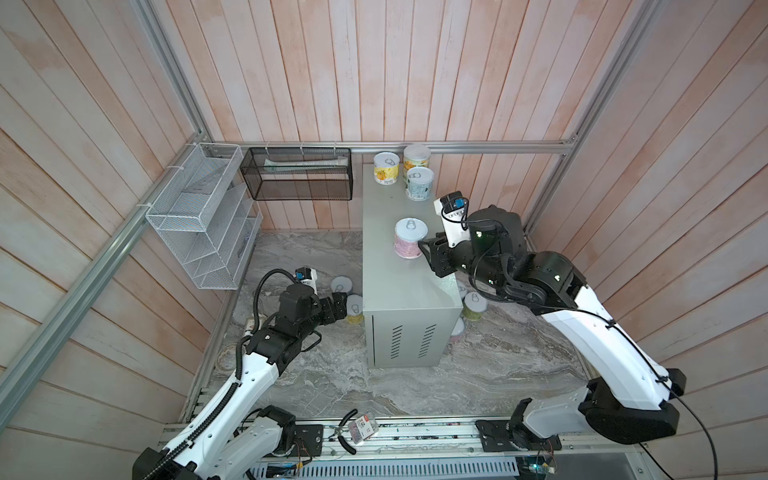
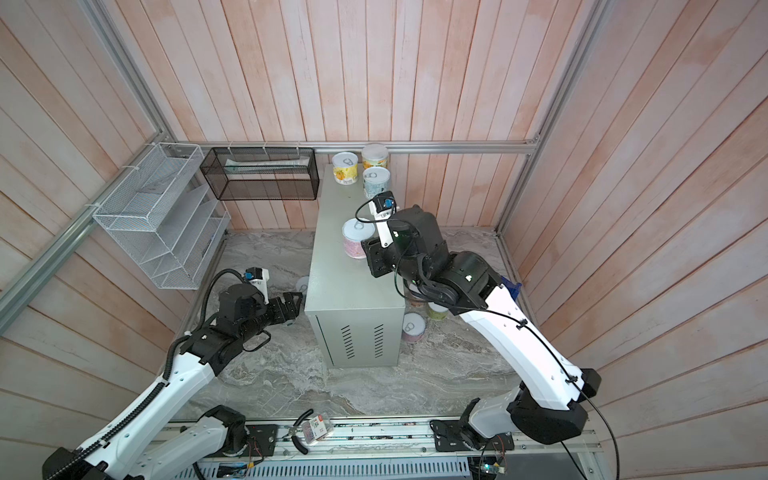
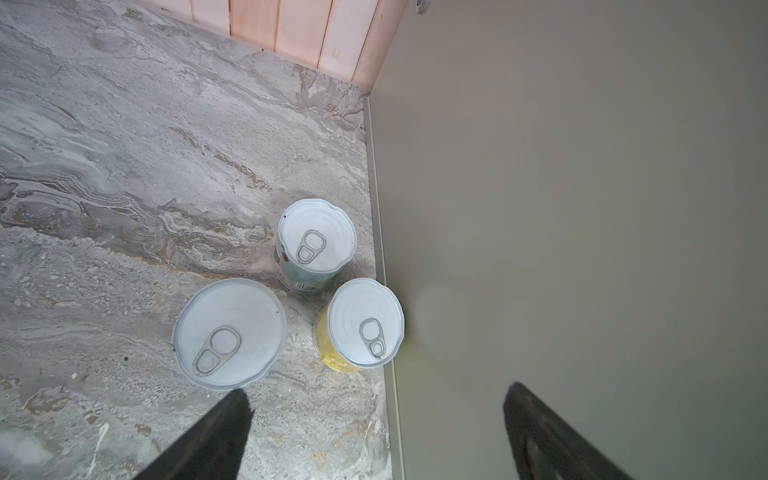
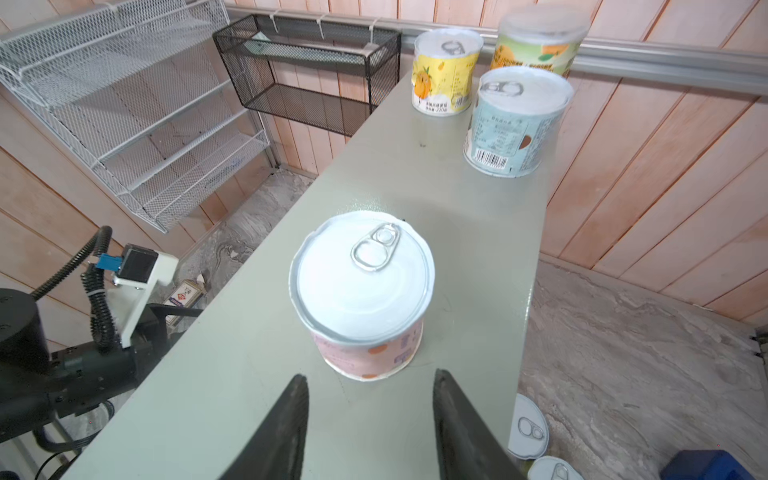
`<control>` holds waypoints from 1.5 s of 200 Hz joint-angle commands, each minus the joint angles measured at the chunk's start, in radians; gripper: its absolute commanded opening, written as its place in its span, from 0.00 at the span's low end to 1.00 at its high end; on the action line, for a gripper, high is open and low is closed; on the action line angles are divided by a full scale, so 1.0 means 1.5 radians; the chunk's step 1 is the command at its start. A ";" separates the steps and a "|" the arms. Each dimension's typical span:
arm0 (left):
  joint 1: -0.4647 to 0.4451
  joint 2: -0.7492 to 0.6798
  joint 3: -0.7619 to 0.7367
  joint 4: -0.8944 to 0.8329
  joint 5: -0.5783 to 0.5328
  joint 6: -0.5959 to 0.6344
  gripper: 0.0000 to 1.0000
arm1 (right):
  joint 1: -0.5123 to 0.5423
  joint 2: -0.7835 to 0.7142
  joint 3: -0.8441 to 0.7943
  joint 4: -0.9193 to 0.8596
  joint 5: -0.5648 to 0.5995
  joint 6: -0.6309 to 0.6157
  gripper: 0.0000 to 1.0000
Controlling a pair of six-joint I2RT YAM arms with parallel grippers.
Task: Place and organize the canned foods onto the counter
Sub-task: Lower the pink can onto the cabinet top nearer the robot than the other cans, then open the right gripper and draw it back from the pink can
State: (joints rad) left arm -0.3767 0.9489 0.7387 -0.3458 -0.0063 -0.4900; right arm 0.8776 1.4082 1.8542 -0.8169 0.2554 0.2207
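Note:
The counter (image 1: 399,291) (image 2: 340,282) carries a pink can (image 1: 409,238) (image 4: 361,291) mid-top. A yellow can (image 1: 386,168), a taller green-orange can (image 1: 417,158) and a pale-blue can (image 1: 419,183) stand at its far end. My right gripper (image 1: 424,249) (image 4: 370,378) hovers just short of the pink can, jaws apart, nothing between them. My left gripper (image 1: 343,305) (image 3: 378,390) is open low beside the counter's left wall. Ahead of it on the marble floor stand three cans (image 3: 229,332) (image 3: 318,245) (image 3: 365,324). More cans (image 1: 475,305) (image 2: 413,326) sit right of the counter.
A white wire rack (image 1: 203,216) and a black mesh basket (image 1: 299,174) hang on the walls at the back left. Pliers and a small box (image 1: 359,430) lie on the front rail. A blue object (image 4: 706,465) sits on the floor at right.

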 commanded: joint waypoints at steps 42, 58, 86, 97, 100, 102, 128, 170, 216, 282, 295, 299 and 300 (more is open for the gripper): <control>-0.003 -0.005 0.004 0.015 0.004 0.010 0.97 | -0.003 0.009 -0.059 0.077 -0.014 0.008 0.48; -0.003 -0.008 0.002 0.015 0.003 0.010 0.97 | -0.016 0.017 -0.069 0.097 -0.039 0.007 0.48; -0.003 -0.015 -0.005 0.012 -0.005 0.013 0.97 | -0.033 0.038 -0.079 0.130 -0.060 -0.002 0.48; -0.003 -0.014 -0.004 0.011 -0.008 0.015 0.97 | -0.043 0.044 -0.087 0.148 -0.069 -0.001 0.48; -0.003 -0.015 -0.005 0.010 -0.009 0.016 0.97 | -0.045 0.046 -0.090 0.154 -0.076 -0.001 0.48; -0.003 -0.014 -0.004 0.011 -0.009 0.017 0.97 | -0.047 0.047 -0.091 0.157 -0.079 -0.001 0.48; -0.003 -0.007 0.011 0.010 -0.013 0.026 0.97 | -0.059 0.066 -0.095 0.195 -0.077 -0.002 0.48; -0.004 0.009 0.039 0.020 -0.015 0.039 0.97 | -0.087 0.099 -0.091 0.267 -0.085 -0.001 0.48; 0.002 0.027 0.157 -0.012 -0.094 0.108 0.97 | -0.115 0.139 -0.091 0.342 -0.142 0.000 0.48; 0.002 0.078 0.292 0.032 -0.065 0.153 0.97 | -0.147 0.230 -0.021 0.383 -0.171 0.023 0.46; 0.002 0.087 0.296 0.049 -0.050 0.148 0.97 | -0.151 0.247 -0.016 0.404 -0.196 0.027 0.46; 0.001 0.091 0.298 0.053 -0.047 0.146 0.97 | -0.151 0.253 -0.013 0.408 -0.198 0.028 0.46; 0.002 0.092 0.298 0.054 -0.047 0.146 0.97 | -0.151 0.254 -0.012 0.409 -0.197 0.028 0.46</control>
State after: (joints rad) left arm -0.3759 1.0554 1.1671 -0.3061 -0.1078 -0.2909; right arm 0.6621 1.7386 1.8069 -0.2527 0.0181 0.2379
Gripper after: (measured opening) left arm 0.969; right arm 0.462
